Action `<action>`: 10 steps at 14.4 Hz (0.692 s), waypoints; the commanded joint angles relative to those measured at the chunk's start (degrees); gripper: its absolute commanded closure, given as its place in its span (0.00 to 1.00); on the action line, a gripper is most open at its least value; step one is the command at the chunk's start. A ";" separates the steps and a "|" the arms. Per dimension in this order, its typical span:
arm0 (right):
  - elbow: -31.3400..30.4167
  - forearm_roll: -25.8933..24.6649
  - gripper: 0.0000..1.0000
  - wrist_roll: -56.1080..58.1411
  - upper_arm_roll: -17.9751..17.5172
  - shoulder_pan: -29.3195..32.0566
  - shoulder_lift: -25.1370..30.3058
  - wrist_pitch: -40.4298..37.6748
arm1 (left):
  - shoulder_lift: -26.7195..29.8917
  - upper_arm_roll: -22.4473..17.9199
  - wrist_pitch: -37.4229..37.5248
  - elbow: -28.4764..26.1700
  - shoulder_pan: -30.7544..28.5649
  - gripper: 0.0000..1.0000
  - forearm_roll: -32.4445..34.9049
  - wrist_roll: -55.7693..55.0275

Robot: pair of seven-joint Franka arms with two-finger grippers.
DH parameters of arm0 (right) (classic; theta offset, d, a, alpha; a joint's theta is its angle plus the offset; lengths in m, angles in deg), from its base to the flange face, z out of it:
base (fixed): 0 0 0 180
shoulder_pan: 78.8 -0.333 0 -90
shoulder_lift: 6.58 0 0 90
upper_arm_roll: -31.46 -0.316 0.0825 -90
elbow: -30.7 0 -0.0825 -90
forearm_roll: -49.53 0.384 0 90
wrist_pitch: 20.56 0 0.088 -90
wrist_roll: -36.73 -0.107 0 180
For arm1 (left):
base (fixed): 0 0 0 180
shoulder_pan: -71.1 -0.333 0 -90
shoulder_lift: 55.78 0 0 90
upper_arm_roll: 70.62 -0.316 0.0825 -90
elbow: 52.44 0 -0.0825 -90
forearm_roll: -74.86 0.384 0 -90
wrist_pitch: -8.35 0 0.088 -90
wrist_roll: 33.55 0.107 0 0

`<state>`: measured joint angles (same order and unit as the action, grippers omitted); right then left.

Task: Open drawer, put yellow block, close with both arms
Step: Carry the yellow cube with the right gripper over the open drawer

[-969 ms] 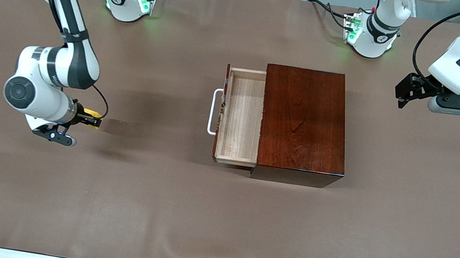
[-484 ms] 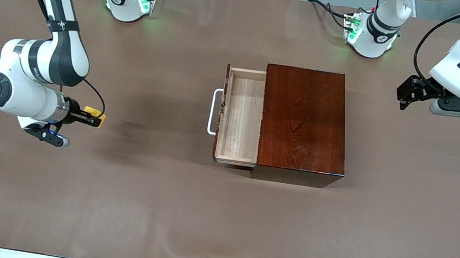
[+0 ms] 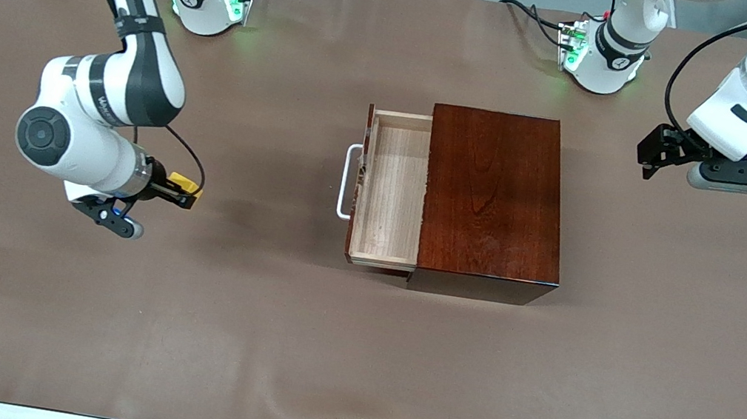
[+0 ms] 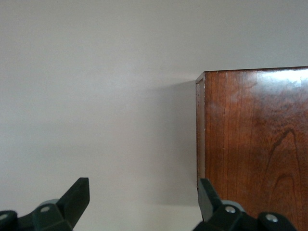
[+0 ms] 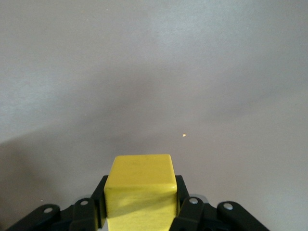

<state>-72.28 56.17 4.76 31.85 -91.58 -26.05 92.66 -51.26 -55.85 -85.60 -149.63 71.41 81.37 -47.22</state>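
My right pincer (image 3: 186,198) pinches the yellow block (image 3: 186,181) over bare tabletop (image 3: 248,339), well apart from the open drawer (image 3: 393,190) toward the right arm's end. My left pincer (image 3: 652,155) waits spread beside the box (image 3: 492,194)

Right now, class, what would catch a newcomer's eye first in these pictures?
The dark wooden box mid-table, with its pale drawer pulled open toward the right arm's end. Next, the yellow block clamped in the right gripper above the bare cloth. The left gripper hangs open at the other end.
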 commanded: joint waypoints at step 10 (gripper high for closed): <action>6.99 1.09 1.00 -21.97 0.32 -9.18 3.65 -9.93 | -1.18 0.87 0.08 1.56 -0.92 0.00 -2.99 0.48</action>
<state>-67.74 56.21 -12.77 31.75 -99.07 -23.04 85.69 -52.08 -55.77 -85.73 -149.41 71.41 79.93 -47.22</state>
